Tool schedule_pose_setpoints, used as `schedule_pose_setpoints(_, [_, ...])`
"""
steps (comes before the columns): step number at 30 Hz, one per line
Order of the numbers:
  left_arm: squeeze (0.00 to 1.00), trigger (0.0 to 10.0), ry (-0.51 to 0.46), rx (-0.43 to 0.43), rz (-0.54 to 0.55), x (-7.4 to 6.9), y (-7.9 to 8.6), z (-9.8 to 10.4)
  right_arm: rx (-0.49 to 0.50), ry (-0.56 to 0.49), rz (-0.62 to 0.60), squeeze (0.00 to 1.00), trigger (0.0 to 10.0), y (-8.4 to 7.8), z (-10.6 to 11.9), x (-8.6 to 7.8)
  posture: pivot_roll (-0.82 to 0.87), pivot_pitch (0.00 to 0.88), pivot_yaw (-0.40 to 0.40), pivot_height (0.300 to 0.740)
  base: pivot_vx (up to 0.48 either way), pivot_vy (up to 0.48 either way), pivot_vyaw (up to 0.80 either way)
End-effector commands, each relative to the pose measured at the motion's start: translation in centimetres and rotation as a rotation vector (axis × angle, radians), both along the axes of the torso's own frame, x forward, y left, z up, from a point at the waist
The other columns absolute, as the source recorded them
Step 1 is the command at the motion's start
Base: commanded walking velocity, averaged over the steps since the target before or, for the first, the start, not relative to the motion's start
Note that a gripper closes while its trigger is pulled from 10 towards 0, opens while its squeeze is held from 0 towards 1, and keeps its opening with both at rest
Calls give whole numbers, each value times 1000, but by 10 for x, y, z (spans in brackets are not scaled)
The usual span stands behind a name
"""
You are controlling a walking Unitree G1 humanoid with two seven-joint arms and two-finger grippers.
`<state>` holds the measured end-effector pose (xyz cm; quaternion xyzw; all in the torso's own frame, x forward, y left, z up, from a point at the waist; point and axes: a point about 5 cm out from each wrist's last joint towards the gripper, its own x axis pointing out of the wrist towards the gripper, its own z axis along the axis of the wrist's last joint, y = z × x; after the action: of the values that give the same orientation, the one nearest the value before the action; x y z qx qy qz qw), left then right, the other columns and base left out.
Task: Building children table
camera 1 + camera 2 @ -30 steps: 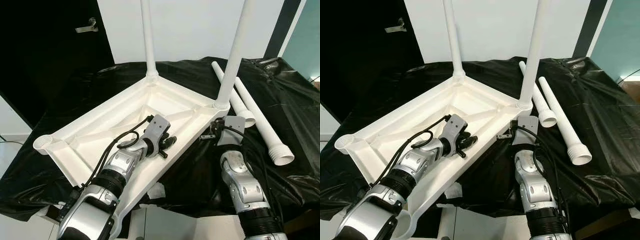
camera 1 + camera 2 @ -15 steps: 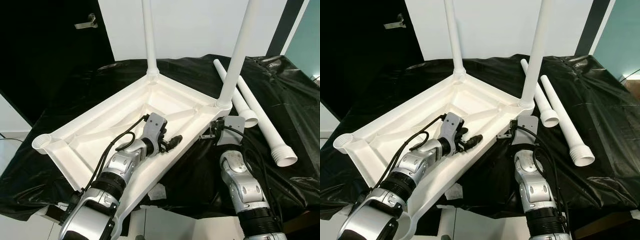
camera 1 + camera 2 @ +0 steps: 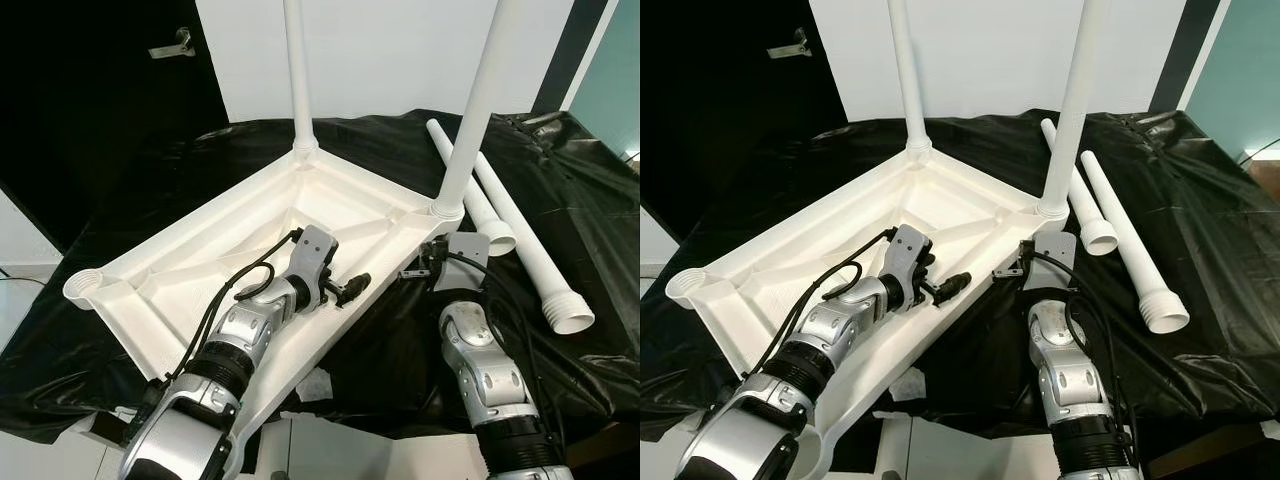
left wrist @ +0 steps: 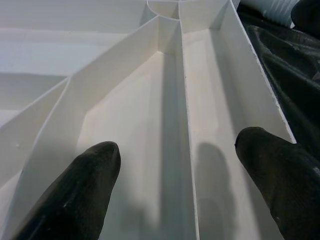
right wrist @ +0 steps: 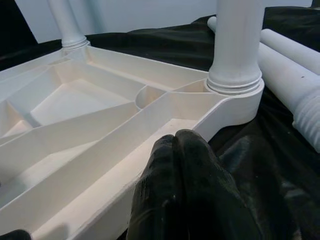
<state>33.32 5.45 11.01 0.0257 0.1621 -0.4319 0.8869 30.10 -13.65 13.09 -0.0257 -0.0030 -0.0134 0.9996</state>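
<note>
Legs (image 3: 520, 232) lie loose just off to the right of my right gripper (image 5: 182, 165), pinched shut; left gripper (image 4: 180, 165) spread wide inside tabletop (image 3: 190, 250).

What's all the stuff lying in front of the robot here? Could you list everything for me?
Upside-down table top: one, white, ribbed underside up, on the black sheet.
Fitted table legs: two, white, standing upright in the far corner sockets.
Loose table legs: two, white, lying side by side on the sheet, right of the table top.
Empty corner sockets: two, white, at the table top's left and near corners.
Black sheet: one, covering the work surface.
Door handle: one, metal, on the dark door at far left.
Left gripper: open, over the table top's near rim.
Right gripper: shut, beside the near fitted leg's corner.
</note>
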Motion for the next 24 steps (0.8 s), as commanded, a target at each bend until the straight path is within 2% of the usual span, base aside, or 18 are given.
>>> schedule_pose_setpoints(1, [0,10000,166,1,-239,-25,-3,-26,-4,18,-4,0,10000,-1,-3,0,-90,0,42,740,0,0,0])
schedule_pose_setpoints(3, [0,10000,195,46,-288,-33,-5,-33,-5,18,-8,0,10000,-1,-3,0,-90,0,42,740,0,0,0])
schedule_pose_setpoints(8, [0,10000,209,36,-291,-34,-8,-33,-3,18,-10,0,10000,-1,-3,-1,-95,0,46,740,0,0,0])
schedule_pose_setpoints(10, [0,10000,228,-5,-288,-34,-12,-29,1,21,-14,0,10000,-1,-4,-2,-94,0,47,740,0,0,0])
schedule_pose_setpoints(16, [0,10000,238,13,-246,-31,-9,-29,4,27,-16,0,10000,0,-6,-3,-94,0,51,740,0,0,0])
schedule_pose_setpoints(17, [0,10000,265,-68,-258,-33,-12,-22,7,27,-19,0,10000,-1,-6,-3,-94,0,52,740,0,0,0])
schedule_pose_setpoints(19, [0,10000,273,-121,-279,-34,-14,-14,10,25,-22,0,10000,-1,-5,-4,-92,0,53,740,0,0,0])
schedule_pose_setpoints(24, [0,10000,265,-105,-286,-34,-14,-14,16,17,-20,0,10000,-1,-5,-3,-91,0,55,740,0,0,0])
